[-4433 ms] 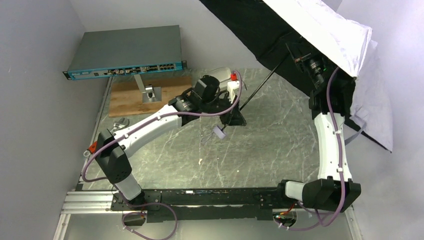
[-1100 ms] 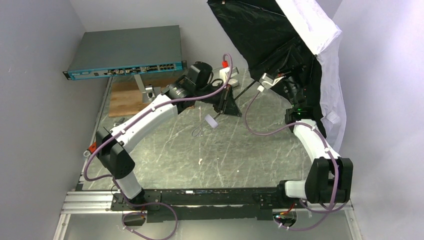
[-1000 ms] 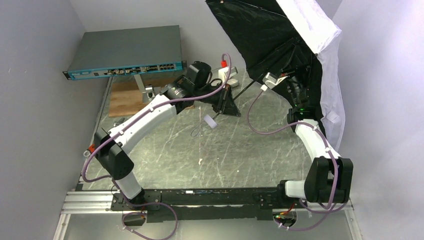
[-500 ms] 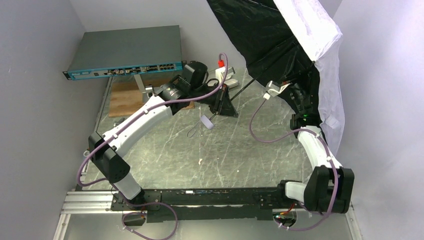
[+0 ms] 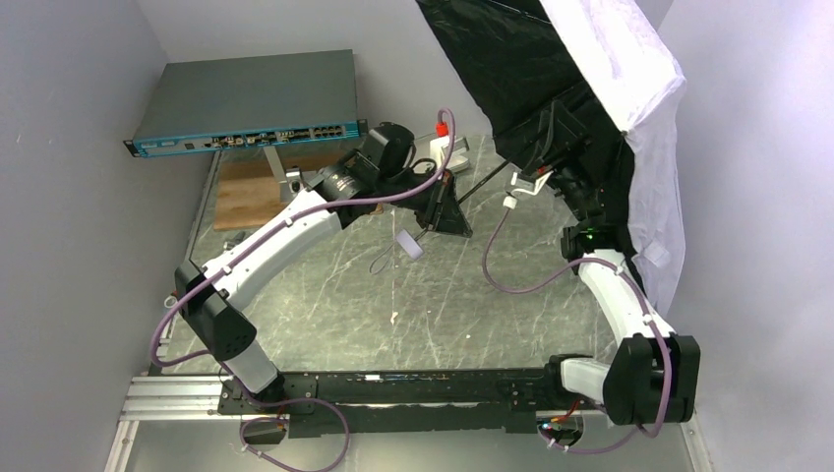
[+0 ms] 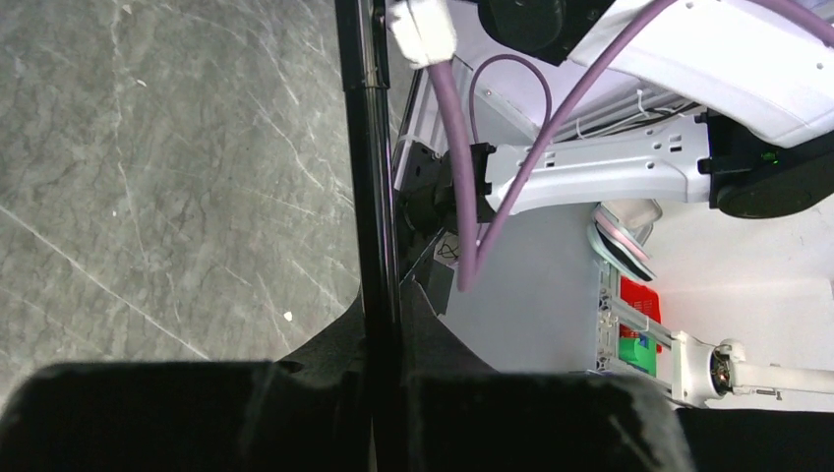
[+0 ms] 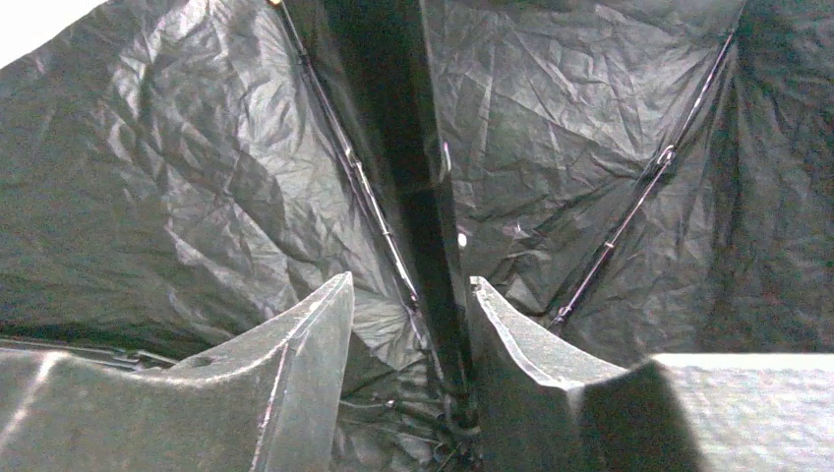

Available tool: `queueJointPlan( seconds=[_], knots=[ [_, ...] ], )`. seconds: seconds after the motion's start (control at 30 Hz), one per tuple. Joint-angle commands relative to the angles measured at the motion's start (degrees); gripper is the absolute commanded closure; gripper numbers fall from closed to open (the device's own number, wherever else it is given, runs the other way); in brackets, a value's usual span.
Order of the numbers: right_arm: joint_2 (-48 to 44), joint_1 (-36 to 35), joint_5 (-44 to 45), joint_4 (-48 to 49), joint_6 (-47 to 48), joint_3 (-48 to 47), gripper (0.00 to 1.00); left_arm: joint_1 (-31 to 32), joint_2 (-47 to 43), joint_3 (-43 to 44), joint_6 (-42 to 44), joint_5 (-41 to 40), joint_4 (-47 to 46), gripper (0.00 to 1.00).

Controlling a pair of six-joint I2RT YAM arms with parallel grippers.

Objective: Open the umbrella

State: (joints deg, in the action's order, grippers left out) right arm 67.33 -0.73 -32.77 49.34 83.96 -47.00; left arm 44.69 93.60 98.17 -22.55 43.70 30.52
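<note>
I am pinching the shaft (image 6: pixel 366 197) of the umbrella (image 5: pixel 551 79) in my left gripper (image 6: pixel 379 383) to steady it, my right gripper (image 7: pixel 413 324) gaping loosely around it at two o'clock.

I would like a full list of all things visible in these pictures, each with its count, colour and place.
umbrella: one, canopy black inside and white outside, spread at the far right
shaft: one, thin, black, from the canopy to the left gripper
handle: one, white, at the shaft's end beside the left gripper
network switch: one, grey with a blue front, far left
wooden board: one, brown, in front of the switch
table: one, grey marbled, under both arms
left gripper: one, black, jaws shut on the shaft
right gripper: one, black, jaws open around the shaft, under the canopy
</note>
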Motion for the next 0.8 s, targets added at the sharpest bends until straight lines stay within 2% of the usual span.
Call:
queueJointPlan(
  seconds=[0.0,0.17,0.43,0.57,0.67,0.7,0.73,0.77],
  knots=[
    [2.4,-1.2,2.8,0.5,2.1,-4.3,0.54,0.9,-1.6,4.3,4.6,1.5,-5.5,1.0],
    [4.9,-0.5,6.0,1.2,1.7,-7.1,0.63,0.9,-3.4,2.1,5.3,0.3,-5.4,1.0],
    [8.3,6.3,5.0,3.0,-0.4,-10.3,0.76,0.4,-6.6,-1.5,6.5,-0.8,-3.8,1.0],
    [8.7,7.5,3.6,3.3,-1.3,-10.2,0.8,0.2,-7.0,-2.4,6.7,-0.9,-3.8,1.0],
    [8.4,7.5,2.5,3.3,-1.2,-9.3,1.0,0.3,-6.3,-1.6,7.0,-0.3,-3.9,1.0],
    [8.5,7.5,2.3,3.5,-1.2,-9.0,1.0,0.2,-6.1,-1.4,7.2,-0.2,-4.0,1.0],
    [8.8,7.6,2.3,3.9,-1.4,-9.1,1.0,0.3,-6.1,-1.3,7.8,0.2,-3.8,0.97],
    [9.0,7.6,2.6,4.4,-1.6,-9.3,1.0,0.3,-6.1,-1.3,8.8,0.3,-3.3,0.88]
  ],
)
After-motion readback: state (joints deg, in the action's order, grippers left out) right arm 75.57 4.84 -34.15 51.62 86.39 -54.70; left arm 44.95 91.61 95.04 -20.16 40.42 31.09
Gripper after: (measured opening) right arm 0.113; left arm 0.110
